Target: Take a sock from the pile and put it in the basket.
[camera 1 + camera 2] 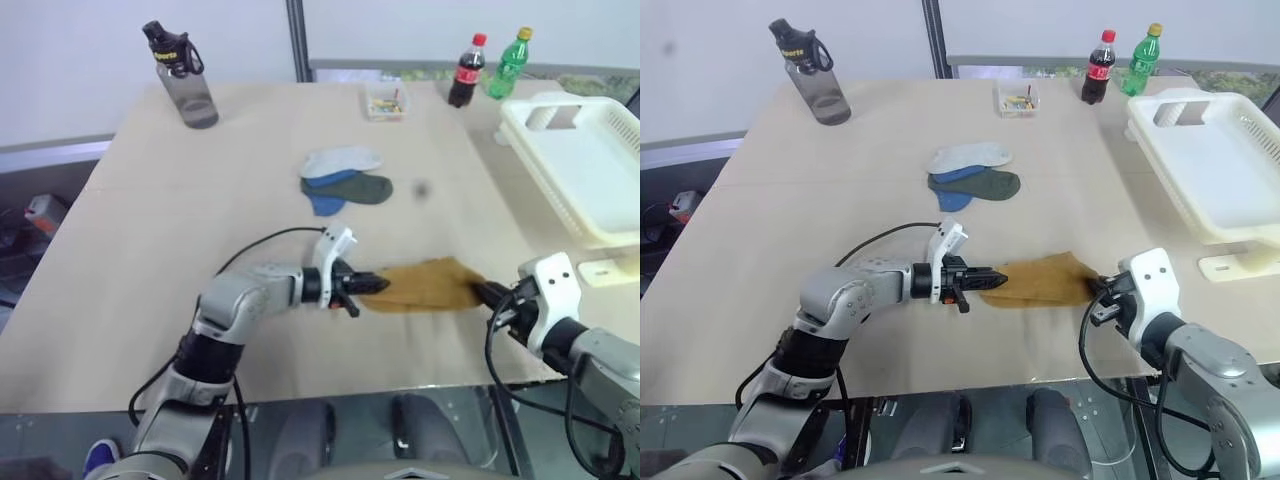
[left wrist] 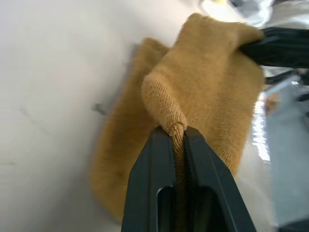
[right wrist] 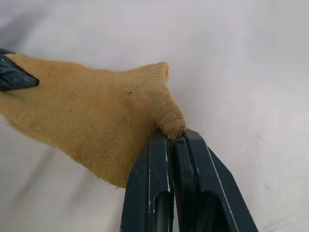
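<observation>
Left eye view showed the mustard-yellow knitted sock [image 1: 428,285] stretched level between both arms, just above the near edge of the pale wooden table [image 1: 200,200]; its long axis ran side to side, the left gripper [image 1: 372,286] clamped on one end and the right gripper [image 1: 480,292] on the other. The large cream-white slotted plastic laundry basket [image 1: 585,160] stood well apart, farther back on the robot's right, so the right arm was judged the nearer to it. The small pile of pale, blue and dark green socks [image 1: 345,178] lay mid-table.

Right eye view gave the same line-up.

Left wrist view had its black fingers [image 2: 149,188] pressed together on a pinched fold of sock.

Right wrist view likewise showed its black fingers [image 3: 145,193] closed on the opposite end.
</observation>
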Controlling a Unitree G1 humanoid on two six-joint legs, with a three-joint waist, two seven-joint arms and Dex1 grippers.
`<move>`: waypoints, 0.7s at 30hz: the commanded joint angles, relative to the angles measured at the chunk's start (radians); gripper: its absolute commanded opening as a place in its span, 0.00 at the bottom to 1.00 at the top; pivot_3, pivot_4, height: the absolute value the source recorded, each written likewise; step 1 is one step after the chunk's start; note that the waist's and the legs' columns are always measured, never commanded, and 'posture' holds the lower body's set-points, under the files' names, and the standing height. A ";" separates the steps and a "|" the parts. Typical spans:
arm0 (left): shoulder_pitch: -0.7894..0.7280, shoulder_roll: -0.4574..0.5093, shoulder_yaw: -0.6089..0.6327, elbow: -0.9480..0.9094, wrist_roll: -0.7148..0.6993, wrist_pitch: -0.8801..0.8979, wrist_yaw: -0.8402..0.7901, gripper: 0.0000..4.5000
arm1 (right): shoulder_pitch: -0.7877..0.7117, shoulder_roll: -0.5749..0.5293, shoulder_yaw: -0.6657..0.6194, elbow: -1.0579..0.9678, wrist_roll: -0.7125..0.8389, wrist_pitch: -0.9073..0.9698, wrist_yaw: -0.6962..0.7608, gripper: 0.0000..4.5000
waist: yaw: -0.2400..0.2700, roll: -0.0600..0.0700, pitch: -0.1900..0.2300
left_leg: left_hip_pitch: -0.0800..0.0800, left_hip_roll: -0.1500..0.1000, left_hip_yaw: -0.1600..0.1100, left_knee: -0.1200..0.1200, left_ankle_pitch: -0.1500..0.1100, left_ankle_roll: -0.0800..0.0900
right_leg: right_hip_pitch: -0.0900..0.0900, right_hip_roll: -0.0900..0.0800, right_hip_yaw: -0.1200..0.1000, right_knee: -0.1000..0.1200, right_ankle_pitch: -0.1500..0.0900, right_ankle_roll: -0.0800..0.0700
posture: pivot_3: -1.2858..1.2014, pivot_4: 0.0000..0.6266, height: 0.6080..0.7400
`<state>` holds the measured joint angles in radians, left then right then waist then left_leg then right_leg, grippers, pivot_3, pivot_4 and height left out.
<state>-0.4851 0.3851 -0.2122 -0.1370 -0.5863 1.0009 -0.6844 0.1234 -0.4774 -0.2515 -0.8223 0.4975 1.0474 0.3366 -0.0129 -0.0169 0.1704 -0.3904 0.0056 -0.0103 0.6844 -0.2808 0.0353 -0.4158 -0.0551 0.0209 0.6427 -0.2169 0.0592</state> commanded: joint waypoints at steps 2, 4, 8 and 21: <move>0.014 0.012 0.003 -0.037 0.035 -0.044 0.005 0.03 | -0.003 -0.007 0.040 0.043 -0.048 -0.101 -0.001 0.02 | 0.001 0.000 0.000 | 0.000 0.000 0.000 0.000 0.000 0.000 | 0.000 0.000 0.000 0.000 0.000 0.000 | 0.52 0.24 1.00; 0.020 0.026 0.003 -0.063 0.041 -0.042 0.000 0.03 | 0.000 -0.008 0.055 0.059 -0.057 -0.124 0.002 0.02 | 0.001 0.000 0.000 | -0.001 0.000 0.000 0.000 0.000 0.000 | 0.000 0.000 0.000 0.000 0.000 0.000 | 0.52 0.24 1.00; 0.054 0.056 -0.036 -0.102 0.079 -0.078 -0.011 0.03 | 0.024 -0.027 0.086 0.107 -0.092 -0.170 0.015 0.02 | 0.002 0.000 0.000 | -0.001 0.000 0.000 0.000 0.000 0.000 | -0.001 0.000 0.000 0.000 0.000 0.000 | 0.52 0.24 1.00; 0.080 0.131 0.089 -0.205 0.015 -0.103 -0.070 0.78 | 0.029 -0.028 0.098 0.080 -0.073 -0.248 0.049 0.00 | 0.002 0.000 0.000 | -0.002 0.001 0.000 0.000 0.000 0.000 | -0.002 0.000 -0.001 0.000 0.000 0.000 | 0.52 0.24 1.00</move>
<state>-0.4069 0.5095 -0.1416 -0.2976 -0.5539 0.9214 -0.7330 0.1596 -0.5011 -0.1407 -0.7116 0.4238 0.8314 0.3763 -0.0112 -0.0168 0.1704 -0.3923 0.0065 -0.0103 0.6843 -0.2808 0.0354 -0.4179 -0.0550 0.0205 0.6423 -0.2170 0.0593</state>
